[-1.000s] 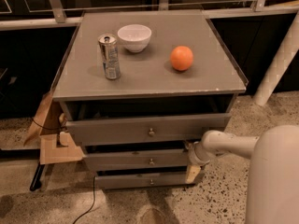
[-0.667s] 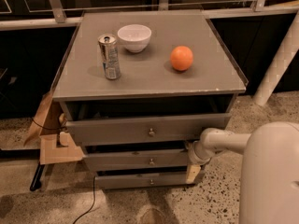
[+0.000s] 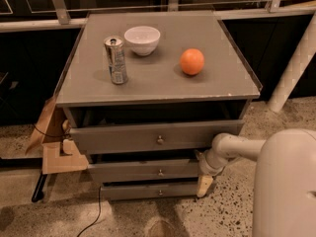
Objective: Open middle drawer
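Observation:
The grey cabinet has three drawer fronts stacked. The middle drawer (image 3: 143, 172) is the medium-height front with a small brass knob (image 3: 160, 172) at its centre. It sits below the taller top drawer (image 3: 123, 138), which stands out a little with a dark gap above it. The slim bottom drawer (image 3: 138, 191) is beneath. My gripper (image 3: 202, 174) is at the right end of the middle drawer front, on a white arm (image 3: 237, 149) that comes in from the right. It is well to the right of the knob.
On the cabinet top (image 3: 163, 83) stand a metal can (image 3: 115, 59), a white bowl (image 3: 142, 39) and an orange (image 3: 191, 61). Cardboard pieces (image 3: 59, 154) and a cable (image 3: 94, 216) lie at the cabinet's left. A white post (image 3: 294, 68) stands at the right. The floor is speckled.
The large white arm body at the lower right has shifted slightly left. The gripper stays at the right end of the middle drawer, and the drawers have not visibly moved.

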You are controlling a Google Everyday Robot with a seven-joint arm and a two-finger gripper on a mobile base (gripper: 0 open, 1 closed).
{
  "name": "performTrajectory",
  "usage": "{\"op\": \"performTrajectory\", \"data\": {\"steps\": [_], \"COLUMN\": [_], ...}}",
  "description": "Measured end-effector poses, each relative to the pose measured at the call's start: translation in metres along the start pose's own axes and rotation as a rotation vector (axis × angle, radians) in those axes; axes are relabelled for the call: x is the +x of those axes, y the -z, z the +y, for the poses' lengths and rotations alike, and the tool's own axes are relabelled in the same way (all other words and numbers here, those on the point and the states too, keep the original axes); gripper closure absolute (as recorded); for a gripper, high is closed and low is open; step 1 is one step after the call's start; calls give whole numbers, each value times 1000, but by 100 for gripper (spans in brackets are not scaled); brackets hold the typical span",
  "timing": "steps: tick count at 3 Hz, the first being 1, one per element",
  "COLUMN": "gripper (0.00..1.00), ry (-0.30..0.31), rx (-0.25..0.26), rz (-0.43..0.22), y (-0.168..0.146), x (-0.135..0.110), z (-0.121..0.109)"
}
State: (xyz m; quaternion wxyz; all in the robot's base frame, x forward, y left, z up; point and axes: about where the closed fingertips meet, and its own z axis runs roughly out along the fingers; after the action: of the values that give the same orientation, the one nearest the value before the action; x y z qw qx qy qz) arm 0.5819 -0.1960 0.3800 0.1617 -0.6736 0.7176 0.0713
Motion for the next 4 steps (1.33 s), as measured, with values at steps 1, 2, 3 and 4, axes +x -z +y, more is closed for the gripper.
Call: {"op": "performTrajectory", "data": {"steps": [1,2,3,4], "gripper": [0,0,0,0], "ry": [0,-37,-70,-70], "rx": [0,-61,-114,-115], "rz": [0,-14,-30,-30], "y": [3,7,14,15], "x": [-1,0,0,0], "z": [0,14,29,29]}}
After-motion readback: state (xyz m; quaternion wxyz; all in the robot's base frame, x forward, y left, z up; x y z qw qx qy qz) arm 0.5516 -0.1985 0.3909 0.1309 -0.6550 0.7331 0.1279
